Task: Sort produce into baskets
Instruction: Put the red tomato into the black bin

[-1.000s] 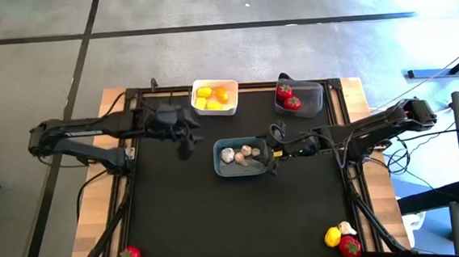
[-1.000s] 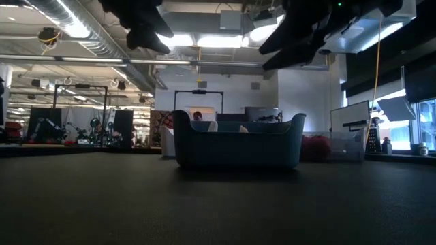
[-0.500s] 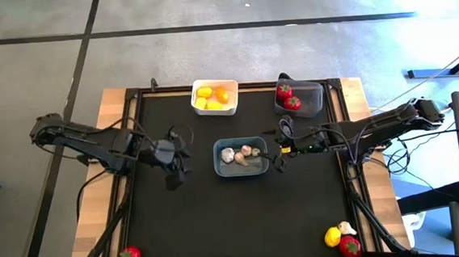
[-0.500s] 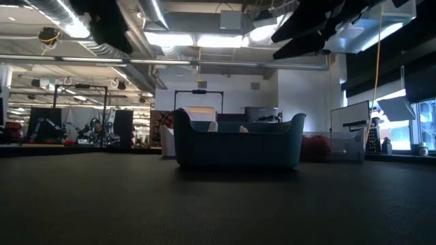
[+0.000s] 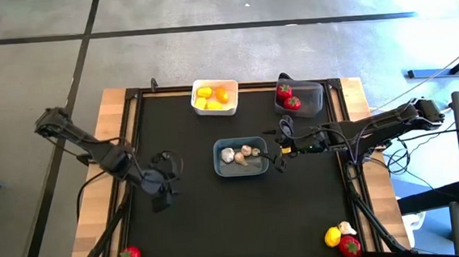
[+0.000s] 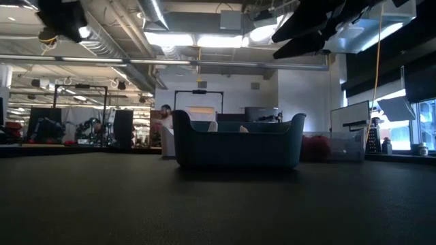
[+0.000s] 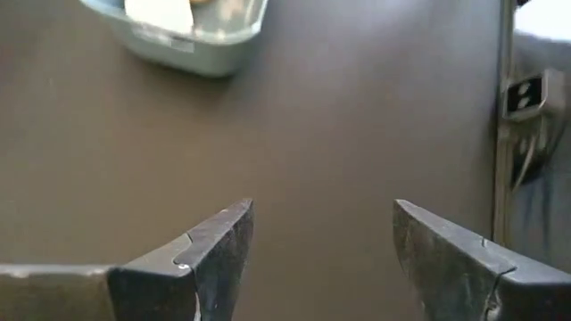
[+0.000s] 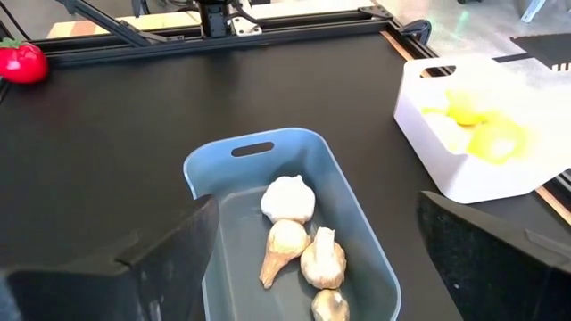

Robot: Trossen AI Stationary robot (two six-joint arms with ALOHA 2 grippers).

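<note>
The blue-grey basket [image 5: 241, 158] stands mid-table with several garlic bulbs [image 8: 299, 241] in it. The white basket [image 5: 214, 97] holds yellow and orange pieces at the far edge. The dark grey basket [image 5: 299, 97] holds red pieces. A red piece [image 5: 129, 255] lies at the near left corner. A yellow piece [image 5: 333, 236], a garlic bulb [image 5: 347, 228] and a red piece [image 5: 349, 246] lie at the near right corner. My left gripper [image 5: 162, 182] is open and empty, above the mat left of the blue-grey basket. My right gripper [image 5: 281, 147] is open and empty, just right of that basket.
The black mat [image 5: 220, 218] is bare across its near middle. A raised frame rail [image 5: 126, 152] runs along the table's left side and another [image 5: 345, 136] along its right side. Cables hang off the right arm [image 5: 375, 130].
My left gripper has swung from near the white basket toward the table's near left, staying open and empty. My right gripper has drawn back a little from over the blue-grey basket toward the right, then kept still.
</note>
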